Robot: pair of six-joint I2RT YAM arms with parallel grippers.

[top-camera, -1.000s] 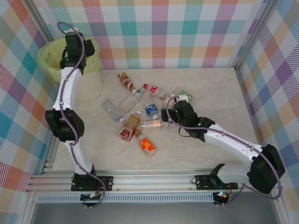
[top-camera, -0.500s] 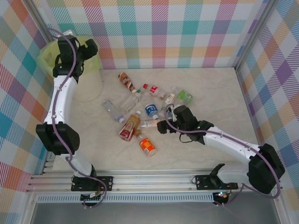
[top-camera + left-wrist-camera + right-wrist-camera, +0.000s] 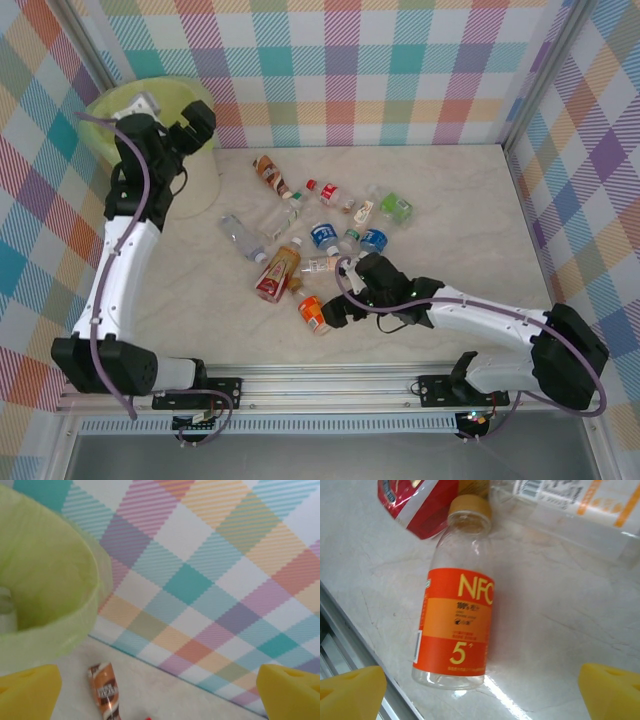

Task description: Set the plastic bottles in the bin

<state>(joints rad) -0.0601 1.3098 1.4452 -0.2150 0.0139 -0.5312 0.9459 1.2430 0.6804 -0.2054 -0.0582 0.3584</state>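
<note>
Orange-label bottle (image 3: 456, 625) lies near the table's (image 3: 560, 630) near edge; right gripper (image 3: 480, 695), jaws wide and empty, should straddle its label squarely before closing; left gripper (image 3: 160, 695) hangs wide, empty, beside bin (image 3: 55, 570).

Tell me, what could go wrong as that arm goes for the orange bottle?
The orange bottle lies on its side close to the table's front rail; a nudge from the open right pincer might roll it against the rail. Its cap sits right by the red-labelled bottle, so the closing pincer could catch that too. The round, smooth plastic may also slip out of the grip.
</note>
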